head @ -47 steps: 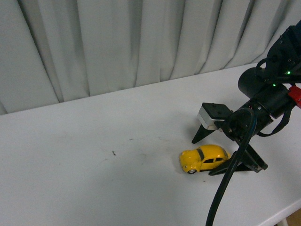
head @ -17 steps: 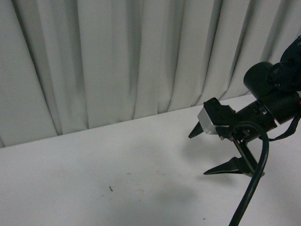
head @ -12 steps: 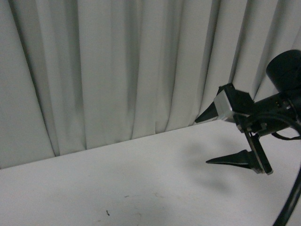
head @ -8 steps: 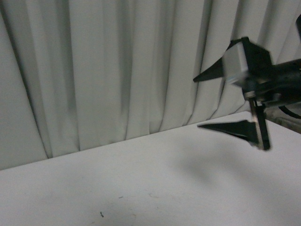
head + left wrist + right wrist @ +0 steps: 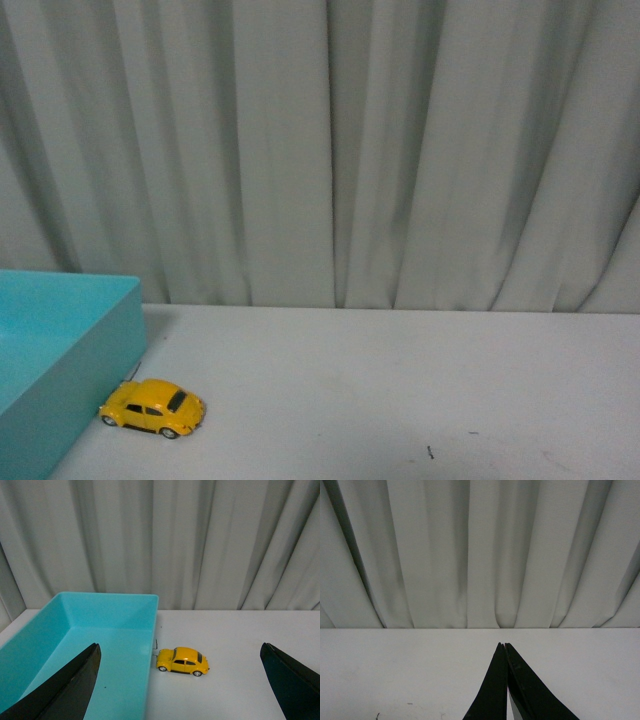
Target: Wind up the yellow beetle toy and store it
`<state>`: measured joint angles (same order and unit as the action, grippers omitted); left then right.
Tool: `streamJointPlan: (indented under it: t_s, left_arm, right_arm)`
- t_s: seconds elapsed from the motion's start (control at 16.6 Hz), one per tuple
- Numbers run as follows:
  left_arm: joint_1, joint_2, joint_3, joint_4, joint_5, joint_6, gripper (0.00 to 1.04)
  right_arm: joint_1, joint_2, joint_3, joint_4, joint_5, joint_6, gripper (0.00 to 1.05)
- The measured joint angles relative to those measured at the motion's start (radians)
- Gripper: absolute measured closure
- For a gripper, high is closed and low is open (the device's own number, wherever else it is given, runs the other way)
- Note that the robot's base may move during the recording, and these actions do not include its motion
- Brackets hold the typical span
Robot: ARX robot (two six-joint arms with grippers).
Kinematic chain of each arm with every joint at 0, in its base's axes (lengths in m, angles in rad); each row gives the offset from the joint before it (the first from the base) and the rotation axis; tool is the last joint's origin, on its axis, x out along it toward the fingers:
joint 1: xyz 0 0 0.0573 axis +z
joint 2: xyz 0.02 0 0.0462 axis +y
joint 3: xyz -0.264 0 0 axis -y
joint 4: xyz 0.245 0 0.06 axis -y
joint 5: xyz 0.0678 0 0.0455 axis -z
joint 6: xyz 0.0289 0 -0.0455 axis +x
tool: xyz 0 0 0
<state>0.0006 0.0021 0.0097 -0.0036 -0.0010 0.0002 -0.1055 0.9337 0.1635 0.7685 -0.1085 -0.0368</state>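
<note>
Wide-open left tool (image 5: pixel 180 645), held level, faces yellow beetle toy (image 5: pixel 152 408) beside teal bin (image 5: pixel 70 360); right tool (image 5: pixel 503 645) pinched closed

Front, left wrist: shared beetle toy (image 5: pixel 152 408)

The bin (image 5: pixel 85 355) runs off the front view's left and lower edges, so only one corner shows. Whether the toy (image 5: pixel 152 408) touches its wall I cannot tell. A thin dark bit (image 5: pixel 156 645) between them is too small to name. The left gripper (image 5: pixel 180 646) shows only two spread fingers (image 5: pixel 75 685), cut off at its wrist view's lower edge. The right gripper (image 5: pixel 503 647) shows only its closed tips. A speck (image 5: pixel 430 452) on the table (image 5: pixel 400 380) is too tiny to identify.
</note>
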Motion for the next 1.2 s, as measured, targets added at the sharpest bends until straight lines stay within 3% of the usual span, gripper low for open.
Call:
streamJointPlan:
  t_s: [0.24,0.36,0.42,1.2]
  left_arm:
    - [0.0,0.0,0.0,0.0,0.0,0.0,0.07]
    - [0.0,0.0,0.0,0.0,0.0,0.0,0.07]
    - [0.0,0.0,0.0,0.0,0.0,0.0,0.07]
    - [0.0,0.0,0.0,0.0,0.0,0.0,0.07]
  right_arm:
    - [0.112,-0.185,-0.084,-0.104,0.093,0.019,1.03]
    - [0.109,-0.257,-0.105,-0.156,0.106,0.019,1.03]
    - [0.109,-0.265,-0.137,-0.105,0.106,0.019,1.03]
    - [0.109,-0.686,-0.153,-0.52,0.106,0.022,1.03]
